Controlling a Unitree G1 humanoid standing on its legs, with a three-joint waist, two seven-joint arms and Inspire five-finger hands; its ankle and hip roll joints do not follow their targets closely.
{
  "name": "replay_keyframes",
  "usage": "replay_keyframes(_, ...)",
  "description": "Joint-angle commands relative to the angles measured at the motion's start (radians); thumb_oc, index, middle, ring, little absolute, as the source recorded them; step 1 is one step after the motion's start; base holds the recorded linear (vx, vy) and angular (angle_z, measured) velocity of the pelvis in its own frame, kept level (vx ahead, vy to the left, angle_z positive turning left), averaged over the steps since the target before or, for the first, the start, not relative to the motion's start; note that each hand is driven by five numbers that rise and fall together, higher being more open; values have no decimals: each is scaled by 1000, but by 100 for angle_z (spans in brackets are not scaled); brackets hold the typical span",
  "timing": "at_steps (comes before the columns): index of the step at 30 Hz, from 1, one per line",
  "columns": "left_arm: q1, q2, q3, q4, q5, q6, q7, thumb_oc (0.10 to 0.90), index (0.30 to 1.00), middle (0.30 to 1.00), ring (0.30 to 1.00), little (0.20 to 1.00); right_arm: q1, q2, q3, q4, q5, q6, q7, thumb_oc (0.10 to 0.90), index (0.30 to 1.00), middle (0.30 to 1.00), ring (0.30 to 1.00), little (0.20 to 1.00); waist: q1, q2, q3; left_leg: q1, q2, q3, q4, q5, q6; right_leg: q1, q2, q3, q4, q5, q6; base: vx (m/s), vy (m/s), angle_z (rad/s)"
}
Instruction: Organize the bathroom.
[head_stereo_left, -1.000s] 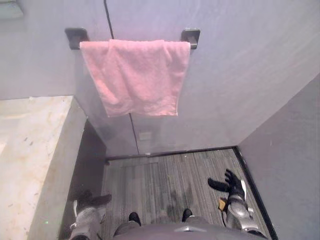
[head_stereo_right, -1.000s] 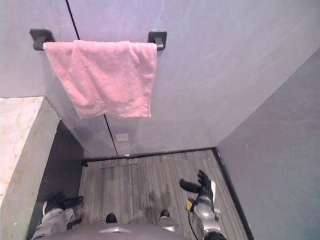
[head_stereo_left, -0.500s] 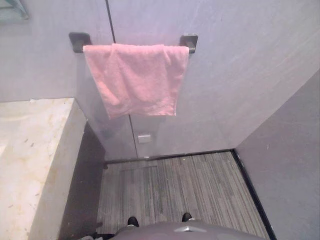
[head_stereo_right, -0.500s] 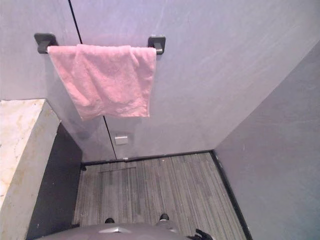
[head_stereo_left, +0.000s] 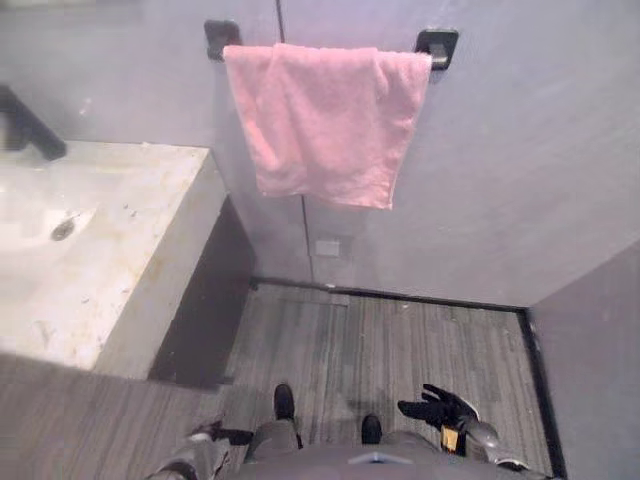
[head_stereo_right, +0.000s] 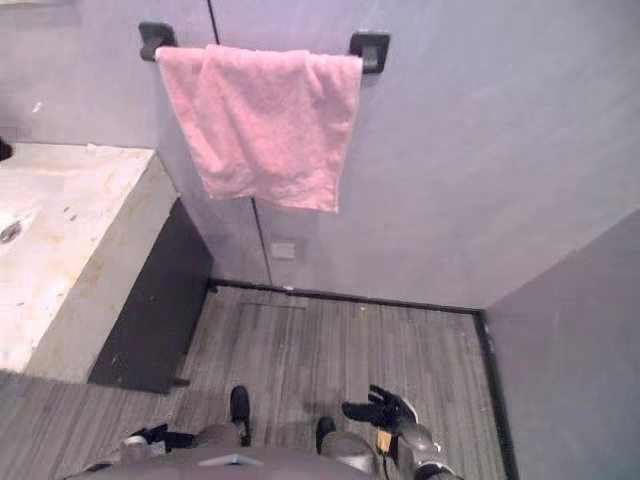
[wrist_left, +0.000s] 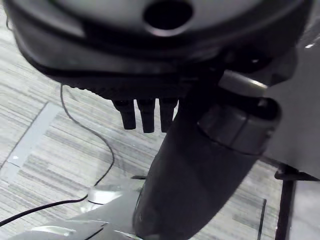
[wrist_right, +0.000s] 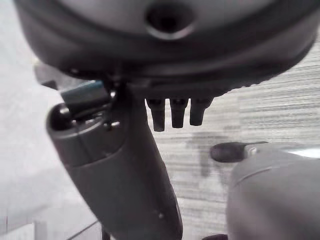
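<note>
A pink towel hangs folded over a black rail on the grey wall ahead, its lower edge slanting down to the right. My right hand hangs low over the striped floor at the lower right, open with its fingers straight and nothing in it. At the lower left my left hand also hangs low. Its fingers are relaxed and it holds nothing. Both hands are far below the towel.
A pale marble counter with a sink drain and a dark tap stands at the left, over a dark base. A small wall plate sits under the towel. A grey side wall closes the right.
The camera has swung left, so more of the counter and its sink show. My hands, almost out of the picture half a second ago, are low in view again.
</note>
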Motion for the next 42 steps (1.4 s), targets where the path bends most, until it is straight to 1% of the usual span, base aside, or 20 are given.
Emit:
replay_keyframes(1, -39, 15, -35, 30, 104, -19, -9, 800, 900, 900, 900, 900, -31, -14, -8, -10, 9, 28, -14, 800, 900, 900, 900, 900, -25, -69, 34, -49, -20, 162, 41, -5, -4, 58, -19, 8, 15, -95, 82, -333, -13, 119)
replay_keyframes(4, -22, 7, -31, 27, 63, -51, 9, 800, 900, 900, 900, 900, -28, -9, -6, 15, -49, 60, -15, 800, 900, 900, 900, 900, -31, -81, 34, -25, -15, 196, 157, -43, 10, 55, -47, -55, 1, -76, 74, -386, 44, 117)
replay_keyframes(5, -4, 10, -13, 26, 72, -87, 13, 800, 900, 900, 900, 900, -30, -5, -4, 43, -60, 70, -17, 800, 900, 900, 900, 900, -26, -113, 21, 22, -36, 177, 281, -159, 50, 29, -98, -99, -13, -37, 77, -428, 93, 75)
replay_keyframes(8, 4, 13, 3, 23, 76, -98, 15, 800, 900, 900, 900, 900, -26, -4, 2, 47, -86, 94, -26, 800, 900, 900, 900, 900, -30, -125, 9, 60, -31, 169, 357, -194, 48, 11, -123, -120, -25, -20, 77, -313, 106, 69)
replay_keyframes(10, 10, 15, 20, 16, 94, -103, 19, 800, 900, 900, 900, 900, -22, -9, -2, 47, -72, 118, -46, 800, 900, 900, 900, 900, -41, -124, -6, 119, 4, 170, 390, -200, 25, -3, -143, -154, -35, -9, 76, -280, 166, 72)
replay_keyframes(14, 11, 20, 28, 17, 109, -111, 22, 800, 900, 900, 900, 900, -13, -22, -23, 44, -56, 133, -52, 800, 900, 900, 900, 900, -72, -99, -34, 248, 60, 203, 311, -184, -24, -54, -179, -203, -22, 15, 90, -250, 295, 84)
replay_keyframes(16, 8, 21, 27, 18, 114, -112, 22, 800, 900, 900, 900, 900, -12, -28, -36, 47, -54, 137, -52, 800, 900, 900, 900, 900, -88, -80, -47, 306, 74, 230, 235, -206, -40, -75, -204, -219, -14, 30, 119, -167, 381, 129)
replay_keyframes(17, 5, 21, 22, 19, 116, -111, 23, 800, 900, 900, 900, 900, -15, -29, -39, 52, -59, 140, -50, 800, 900, 900, 900, 900, -95, -73, -47, 324, 63, 249, 176, -225, -40, -97, -225, -223, 3, 45, 138, -227, 581, 149)
replay_keyframes(18, -5, 29, 13, 18, 146, -99, 19, 800, 900, 900, 900, 900, -19, -29, -50, 59, -44, 144, -67, 800, 900, 900, 900, 900, -108, -63, -48, 346, 40, 292, 86, -227, -31, -135, -286, -226, 39, 82, 195, -215, 453, 149)
replay_keyframes(20, -10, 38, -1, 12, 153, -90, 20, 800, 900, 900, 900, 900, -21, -30, -58, 49, -25, 157, -77, 800, 900, 900, 900, 900, -111, -67, -46, 345, 25, 291, 56, -204, -27, -157, -316, -226, 50, 111, 211, -171, 371, 153)
replay_keyframes(21, -15, 45, -25, 7, 137, -74, 29, 800, 900, 900, 900, 900, -27, -32, -67, 45, -28, 168, -88, 800, 900, 900, 900, 900, -111, -67, -45, 338, 3, 266, 37, -204, -19, -179, -338, -209, 61, 135, 235, -107, 369, 131)
replay_keyframes(23, -18, 50, -48, 7, 134, -83, 29, 800, 900, 900, 900, 900, -25, -37, -79, 45, -65, 165, -62, 800, 900, 900, 900, 900, -110, -72, -39, 317, -33, 221, 35, -216, 1, -193, -358, -171, 60, 160, 240, -95, 358, 71)
replay_keyframes(27, -37, 57, -94, 3, 168, -78, 40, 800, 900, 900, 900, 900, -15, -39, -73, 38, -62, 155, -63, 800, 900, 900, 900, 900, -126, -64, -30, 286, -87, 141, 0, -211, 42, -209, -322, -39, 83, 151, 223, -89, 313, 72)
replay_keyframes(29, -56, 67, -110, 0, 175, -75, 40, 800, 900, 900, 900, 900, -11, -32, -72, 39, -80, 142, -54, 800, 900, 900, 900, 900, -144, -52, -31, 264, -95, 113, -16, -195, 64, -240, -245, 22, 159, 110, 209, -89, 290, 82)
replay_keyframes(30, -59, 68, -110, 0, 174, -75, 41, 800, 900, 900, 900, 900, -11, -31, -68, 40, -84, 138, -56, 800, 900, 900, 900, 900, -146, -49, -30, 261, -94, 112, -18, -190, 66, -239, -228, 25, 167, 94, 208, -70, 289, 106)
replay_keyframes(33, -75, 69, -104, -11, 160, -80, 64, 800, 900, 900, 900, 900, -9, -11, -34, 36, -104, 154, -55, 800, 900, 900, 900, 900, -149, -49, -35, 241, -101, 111, -20, -172, 80, -209, -109, 25, 178, 0, 173, -28, 148, 66)
replay_keyframes(35, -75, 67, -102, -14, 154, -85, 73, 800, 900, 900, 900, 900, -9, -6, -26, 36, -110, 157, -53, 800, 900, 900, 900, 900, -147, -54, -36, 239, -107, 112, -20, -173, 85, -203, -93, 20, 176, -10, 166, -9, 86, 30)
replay_keyframes(36, -74, 64, -96, -16, 160, -101, 86, 800, 900, 900, 900, 900, -13, -1, -11, 44, -95, 161, -50, 800, 900, 900, 900, 900, -139, -75, -40, 237, -136, 115, -21, -179, 93, -182, -45, 1, 130, -4, 149, 2, 45, 14)
replay_keyframes(40, -71, 53, -82, -7, 183, -138, 93, 800, 900, 900, 900, 900, -13, 1, -8, 56, -65, 169, -38, 800, 900, 900, 900, 900, -131, -88, -41, 231, -155, 89, -14, -176, 101, -146, -17, 40, 84, 6, 132, 15, -12, 18)
replay_keyframes(42, -67, 44, -73, -10, 199, -171, 86, 800, 900, 900, 900, 900, -21, -7, -12, 61, -95, 170, -33, 800, 900, 900, 900, 900, -124, -95, -38, 207, -160, 126, 75, -193, 87, -122, -24, 33, 51, 15, 123, -1, -7, 5)
